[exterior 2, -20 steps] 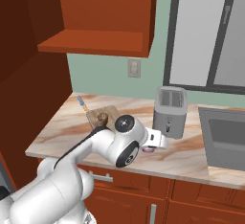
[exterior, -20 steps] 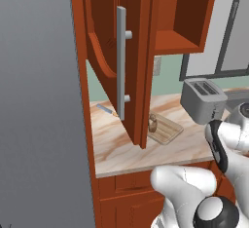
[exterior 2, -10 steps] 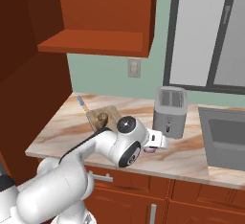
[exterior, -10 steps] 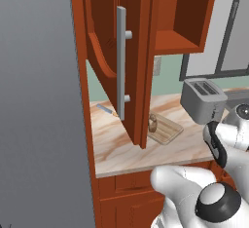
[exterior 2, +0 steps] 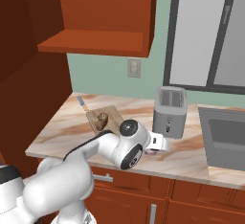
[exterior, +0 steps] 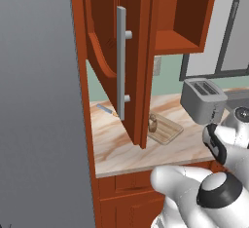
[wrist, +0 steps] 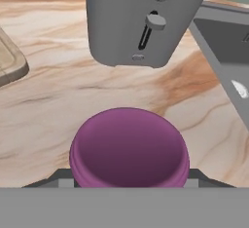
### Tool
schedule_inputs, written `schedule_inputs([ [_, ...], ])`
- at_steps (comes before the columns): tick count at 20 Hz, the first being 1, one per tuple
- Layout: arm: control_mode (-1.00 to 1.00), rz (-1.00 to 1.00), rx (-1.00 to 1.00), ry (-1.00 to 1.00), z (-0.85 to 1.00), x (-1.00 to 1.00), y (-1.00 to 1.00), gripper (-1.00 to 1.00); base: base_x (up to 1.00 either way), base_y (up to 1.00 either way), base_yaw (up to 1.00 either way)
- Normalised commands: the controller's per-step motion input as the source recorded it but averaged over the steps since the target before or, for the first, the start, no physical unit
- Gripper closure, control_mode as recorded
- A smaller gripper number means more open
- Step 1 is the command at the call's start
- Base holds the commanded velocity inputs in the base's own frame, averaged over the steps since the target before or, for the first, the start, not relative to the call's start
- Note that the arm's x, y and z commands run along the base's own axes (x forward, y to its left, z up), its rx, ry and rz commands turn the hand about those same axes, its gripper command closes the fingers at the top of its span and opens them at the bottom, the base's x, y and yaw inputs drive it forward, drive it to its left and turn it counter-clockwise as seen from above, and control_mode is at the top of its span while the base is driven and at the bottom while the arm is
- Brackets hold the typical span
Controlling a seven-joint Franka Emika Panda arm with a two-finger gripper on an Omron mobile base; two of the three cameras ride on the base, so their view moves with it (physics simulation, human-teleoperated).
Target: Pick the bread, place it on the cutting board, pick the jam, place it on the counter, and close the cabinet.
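Near the counter's [exterior 2: 191, 158] front edge, before the toaster [exterior 2: 169, 111], your gripper [wrist: 127, 183] pinches the purple-lidded jam jar [wrist: 129, 148] by its sides; it looks rigid, smooth and breakable, so grip below the lid.

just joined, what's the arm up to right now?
The bread already sits on the cutting board. The hand is closed around a purple-lidded jar, presumably the jam, low over the counter in front of the toaster. The cabinet door is open, so closing it remains.
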Motion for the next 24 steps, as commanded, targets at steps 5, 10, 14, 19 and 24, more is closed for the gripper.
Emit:
schedule_inputs([
  [5,-1.00,0.00,0.00,0.01,-0.14,0.05,-0.06,1.00,0.00,0.00,0.00],
  [10,-1.00,0.00,0.00,0.01,-0.15,0.03,-0.06,1.00,0.00,0.00,0.00],
  [14,-1.00,0.00,0.00,0.01,-0.13,0.00,-0.07,1.00,0.00,0.00,0.00],
  [19,-1.00,0.00,0.00,0.01,-0.13,0.00,-0.04,1.00,0.00,0.00,0.00],
  [24,-1.00,0.00,0.00,0.01,-0.11,0.03,-0.03,1.00,0.00,0.00,0.00],
])
